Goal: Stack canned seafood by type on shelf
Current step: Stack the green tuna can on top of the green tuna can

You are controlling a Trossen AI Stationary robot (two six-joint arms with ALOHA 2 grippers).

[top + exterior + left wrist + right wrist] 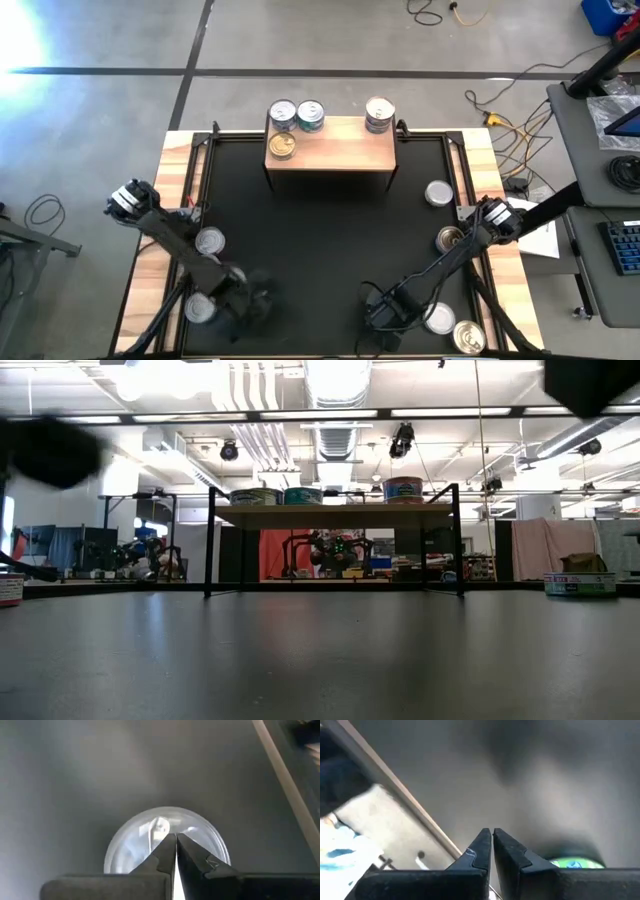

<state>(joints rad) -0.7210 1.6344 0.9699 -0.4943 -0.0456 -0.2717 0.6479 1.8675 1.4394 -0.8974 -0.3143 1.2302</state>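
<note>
Canned seafood: five tins are found on the shelf. A silver-topped tin and a blue-labelled tin are set side by side at one back corner, with a gold-topped tin just in front of them; a stack of two tins is stood apart at the other back corner. In the low view tins are seen along the top of the shelf, which is carried on thin black legs.

Loose tins on the black mat: a silver tin is placed near the left arm, and another just beside the left gripper. In the left wrist view a silver-topped tin is seen directly beyond the tips of the jaws, which are pressed together on nothing. On the right side, one tin is well ahead of the right gripper, a darker tin lies beside the right arm, and a silver tin and a gold tin lie just beside the right gripper. In the right wrist view the jaws are pressed together, empty, with a green-labelled tin partly seen just to one side of them.

Surroundings: the mat is laid on a wood-edged tabletop.
</note>
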